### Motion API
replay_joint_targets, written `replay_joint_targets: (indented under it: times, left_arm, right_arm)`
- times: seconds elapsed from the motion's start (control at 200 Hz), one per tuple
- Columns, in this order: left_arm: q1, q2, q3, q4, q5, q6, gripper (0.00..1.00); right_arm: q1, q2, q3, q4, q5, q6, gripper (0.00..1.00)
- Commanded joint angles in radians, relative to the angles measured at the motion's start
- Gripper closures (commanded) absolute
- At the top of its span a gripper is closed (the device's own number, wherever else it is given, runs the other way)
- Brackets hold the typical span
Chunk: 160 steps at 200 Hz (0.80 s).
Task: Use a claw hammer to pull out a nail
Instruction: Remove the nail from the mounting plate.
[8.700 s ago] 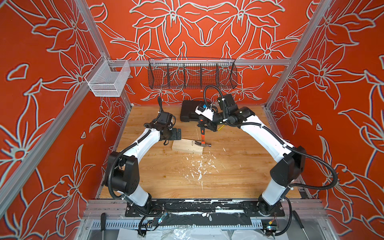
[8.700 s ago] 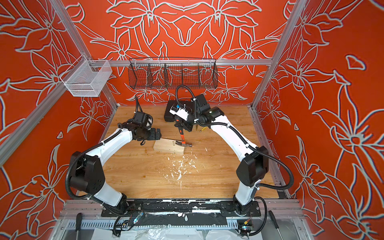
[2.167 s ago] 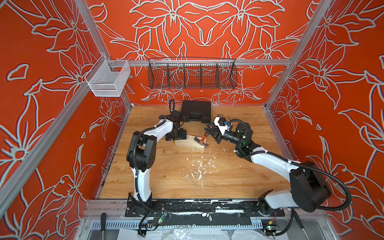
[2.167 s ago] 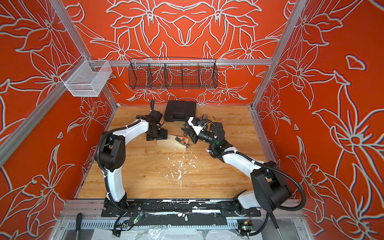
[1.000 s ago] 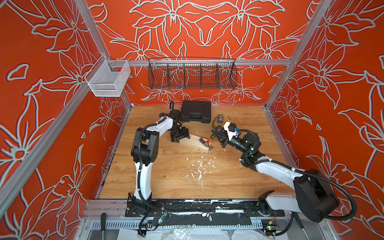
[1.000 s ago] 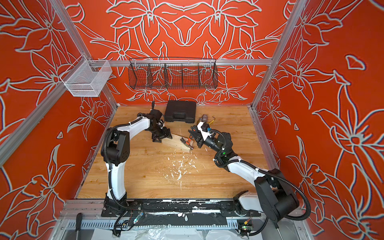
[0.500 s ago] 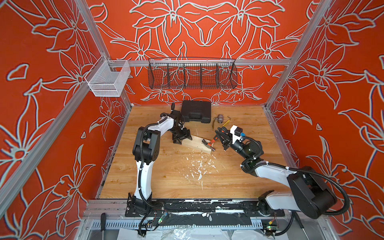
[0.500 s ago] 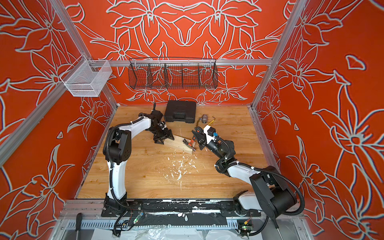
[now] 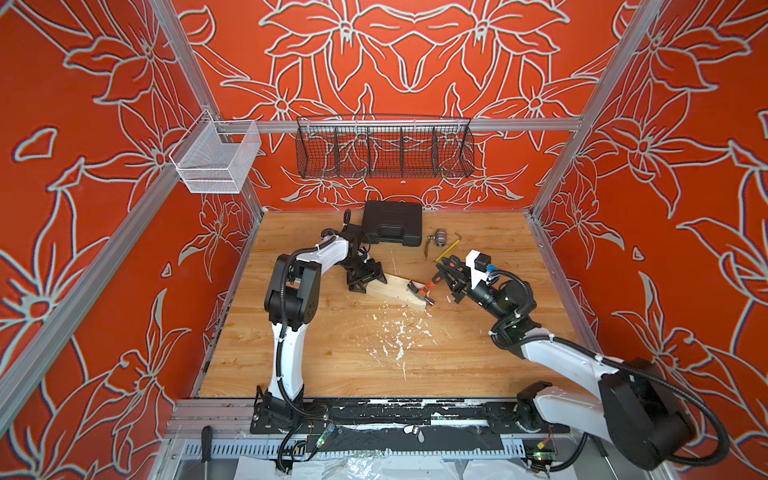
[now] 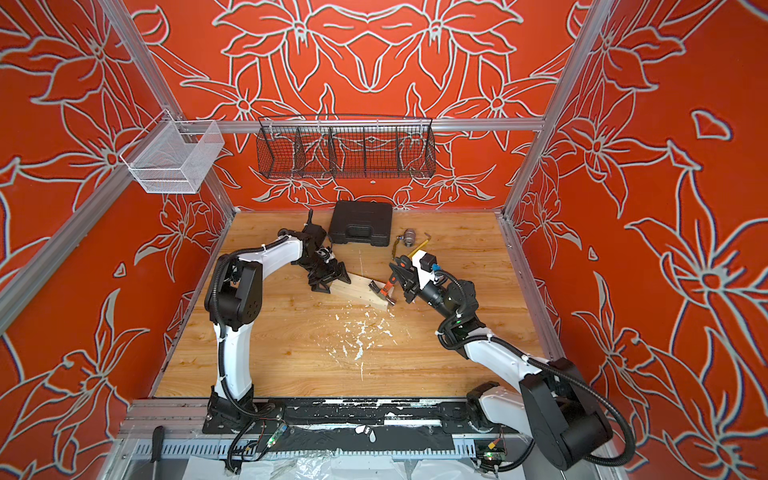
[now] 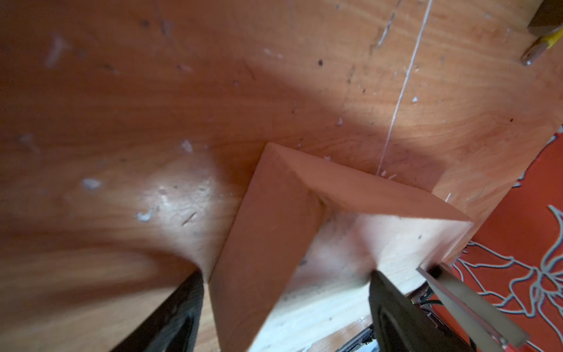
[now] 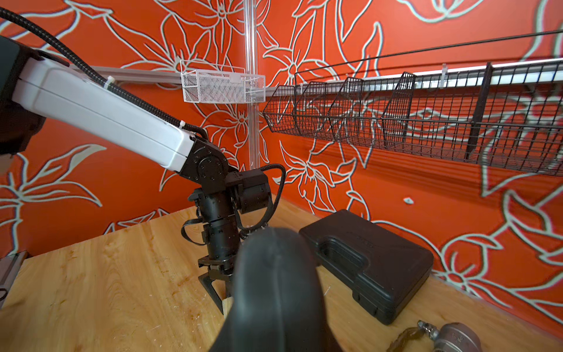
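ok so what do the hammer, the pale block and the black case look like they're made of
The claw hammer: dull dark grey head, likely steel. Its orange shaft could be painted or fibreglass, I cannot tell. The matte black grip end looks rubbery. The wood block: pale, bare, seemingly unfinished softwood with faint grain and specks. The black case: matte moulded plastic, judging by its rounded corners and recessed handle.

Both arms I'm driving match: left arm [image 9: 286, 353] and right arm [image 9: 561, 359] have white link shells, black joint housings, and black corrugated conduit [image 12: 143, 103] zip-tied alongside. White camera block [image 9: 473, 262] with blue plug at right wrist. The left gripper [image 11: 286, 272] is matte black with wedge fingers.
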Motion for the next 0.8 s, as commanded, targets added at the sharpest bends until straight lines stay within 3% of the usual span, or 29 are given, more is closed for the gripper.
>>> replay_joint_targets:
  times: [0.0, 0.285, 0.796]
  left_arm:
    - [0.042, 0.164, -0.137, -0.172, -0.348, -0.054, 0.19]
    - [0.040, 0.168, -0.157, -0.152, -0.343, -0.067, 0.20]
    - [0.038, 0.173, -0.153, -0.156, -0.352, -0.065, 0.20]
  right_arm:
    - [-0.048, -0.044, 0.004, -0.013, 0.043, 0.012, 1.00]
    - [-0.064, 0.018, -0.108, 0.242, 0.114, 0.128, 1.00]
    - [-0.070, -0.068, -0.209, 0.290, 0.195, 0.144, 1.00]
